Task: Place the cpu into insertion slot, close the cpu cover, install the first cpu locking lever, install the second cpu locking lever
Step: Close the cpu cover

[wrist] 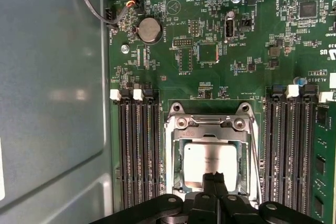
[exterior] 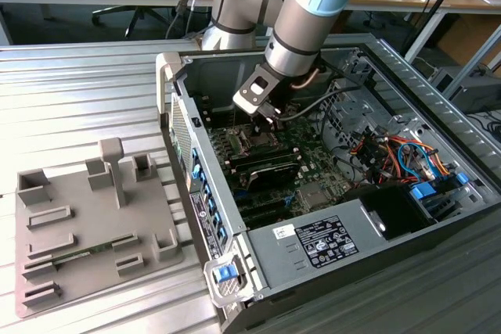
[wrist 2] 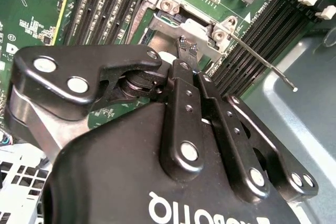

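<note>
Holding jaws shut on nothing, hovering at the edge of the cpu (wrist: 210, 158). Lying flat in the insertion slot (wrist: 169, 171), framed by the cpu cover (wrist: 210, 136). Likely handling as light, stiff, fragile; taking hold by rim only.

cpu (wrist: 210, 162) near edge tucked under the gripper (wrist: 213, 176) | insertion slot (wrist: 169, 156) bottom hidden there too | cpu cover (wrist 2: 173, 24) mostly behind gripper body in second wrist view

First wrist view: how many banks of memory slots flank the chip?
2. One bank lies between the chip and the grey case wall; the other lies on the chip's opposite side. The gripper covers part of the board, so more could be hidden.
</note>
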Action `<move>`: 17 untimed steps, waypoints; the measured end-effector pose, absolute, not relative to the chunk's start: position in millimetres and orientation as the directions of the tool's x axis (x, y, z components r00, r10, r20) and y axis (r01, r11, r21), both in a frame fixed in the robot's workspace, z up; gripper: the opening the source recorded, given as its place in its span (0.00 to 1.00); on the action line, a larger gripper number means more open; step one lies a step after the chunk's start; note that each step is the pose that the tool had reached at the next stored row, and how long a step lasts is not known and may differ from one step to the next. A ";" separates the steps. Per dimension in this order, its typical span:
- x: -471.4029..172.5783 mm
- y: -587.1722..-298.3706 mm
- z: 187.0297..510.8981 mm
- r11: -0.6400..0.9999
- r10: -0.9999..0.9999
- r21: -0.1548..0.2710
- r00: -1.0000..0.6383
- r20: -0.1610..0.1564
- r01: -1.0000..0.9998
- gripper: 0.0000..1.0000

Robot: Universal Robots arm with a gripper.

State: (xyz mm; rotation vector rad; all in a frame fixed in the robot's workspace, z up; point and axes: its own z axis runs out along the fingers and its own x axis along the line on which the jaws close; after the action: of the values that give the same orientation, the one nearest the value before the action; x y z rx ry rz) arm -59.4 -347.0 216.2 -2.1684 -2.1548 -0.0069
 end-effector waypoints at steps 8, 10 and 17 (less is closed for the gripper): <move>-59.8 -347.0 212.6 -0.005 0.998 -0.057 0.008 0.063 0.998 0.11; -59.8 -347.0 212.0 -0.005 0.998 -0.057 0.008 0.063 0.998 0.11; -59.9 -347.0 209.7 -0.005 0.998 -0.057 0.008 0.063 0.998 0.11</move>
State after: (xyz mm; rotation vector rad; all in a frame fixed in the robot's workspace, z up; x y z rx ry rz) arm -59.9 -347.0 209.7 -2.1685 -2.1547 -0.0069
